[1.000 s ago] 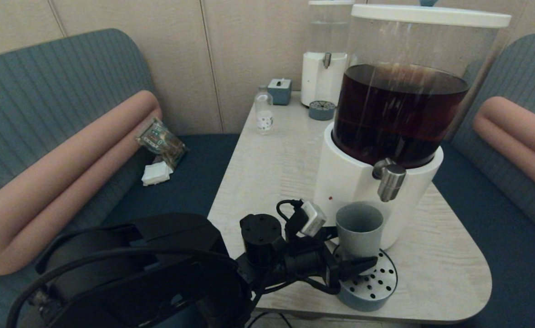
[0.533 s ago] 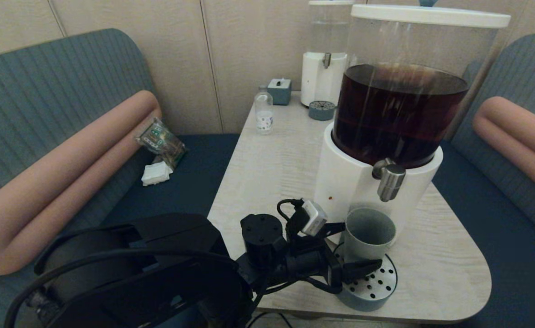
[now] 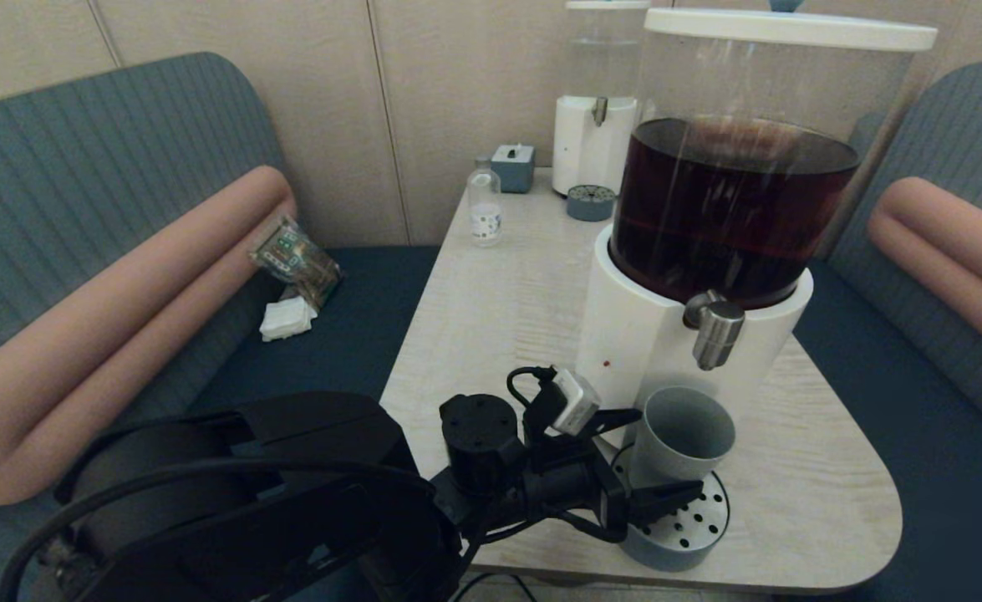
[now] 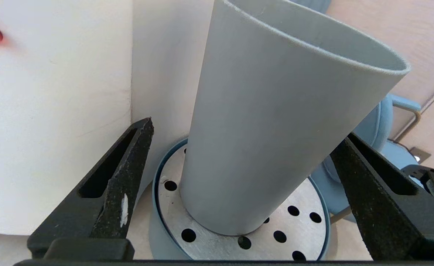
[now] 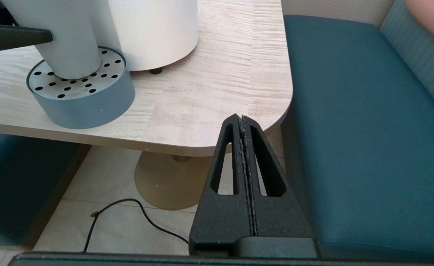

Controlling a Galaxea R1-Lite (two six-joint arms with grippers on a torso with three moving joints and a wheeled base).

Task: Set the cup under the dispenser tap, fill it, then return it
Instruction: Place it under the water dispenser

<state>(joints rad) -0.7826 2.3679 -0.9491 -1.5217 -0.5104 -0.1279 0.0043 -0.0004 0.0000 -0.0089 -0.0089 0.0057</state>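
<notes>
I see the cup on the perforated drip tray, upright, just below the dispenser tap | my left gripper has its fingers wide on either side of the cup, not touching it | my right gripper hangs off the surface edge, fingers pressed together, empty

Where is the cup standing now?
In the head view the cup stands upright on the drip tray, right of centre, just below the tap, between the open jaws of the left gripper.
</notes>
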